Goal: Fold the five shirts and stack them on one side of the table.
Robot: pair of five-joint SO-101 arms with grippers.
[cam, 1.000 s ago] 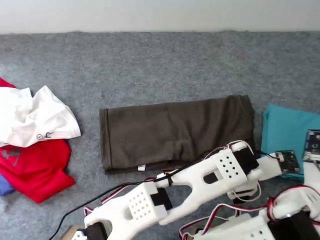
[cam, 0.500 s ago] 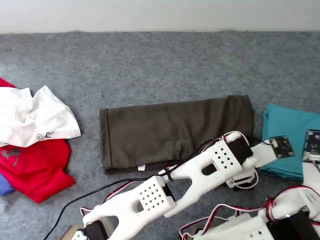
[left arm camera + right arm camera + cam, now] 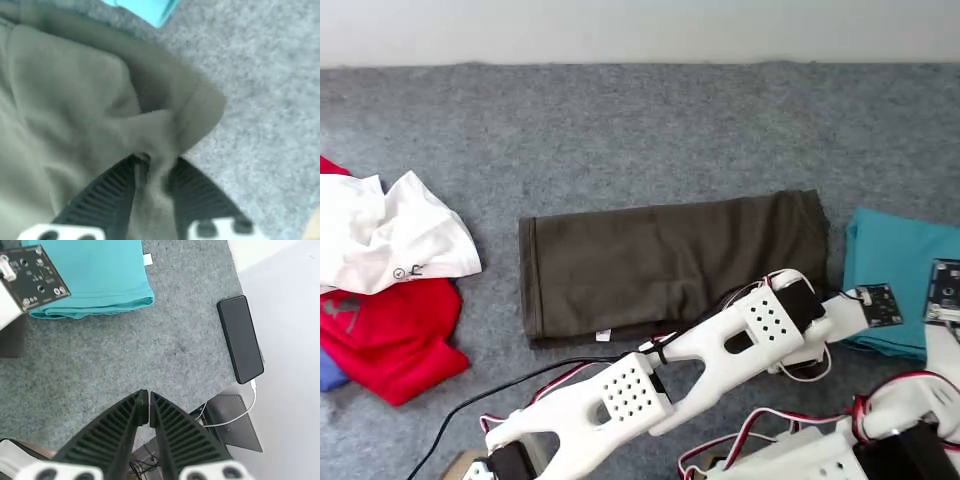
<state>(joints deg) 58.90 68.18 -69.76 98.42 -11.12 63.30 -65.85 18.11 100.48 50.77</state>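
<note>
A dark olive shirt (image 3: pixel 660 262) lies folded in a long rectangle in the middle of the grey table. My left arm (image 3: pixel 760 325) stretches to that shirt's near right corner. There my left gripper (image 3: pixel 151 170) is shut on a pinch of olive fabric (image 3: pixel 150 125), which bunches up above the fingers. A folded teal shirt (image 3: pixel 890 270) lies flat at the right; its corner (image 3: pixel 145 7) also shows past the olive cloth. A crumpled white shirt (image 3: pixel 390 235) rests on a red shirt (image 3: pixel 390 340) at the left. My right gripper (image 3: pixel 149 407) is shut on nothing above bare grey surface near the teal shirt (image 3: pixel 90 275).
A bit of blue cloth (image 3: pixel 328 372) peeks out under the red shirt. A black phone (image 3: pixel 241 339) with a cable lies at the table's right edge. The left arm's camera board (image 3: pixel 30 272) juts over the teal shirt. A black cable (image 3: pixel 470 410) runs along the front.
My left arm has moved down and across, its wrist shifting a little away from the teal shirt toward the olive shirt's corner. The shirts lie as before.
</note>
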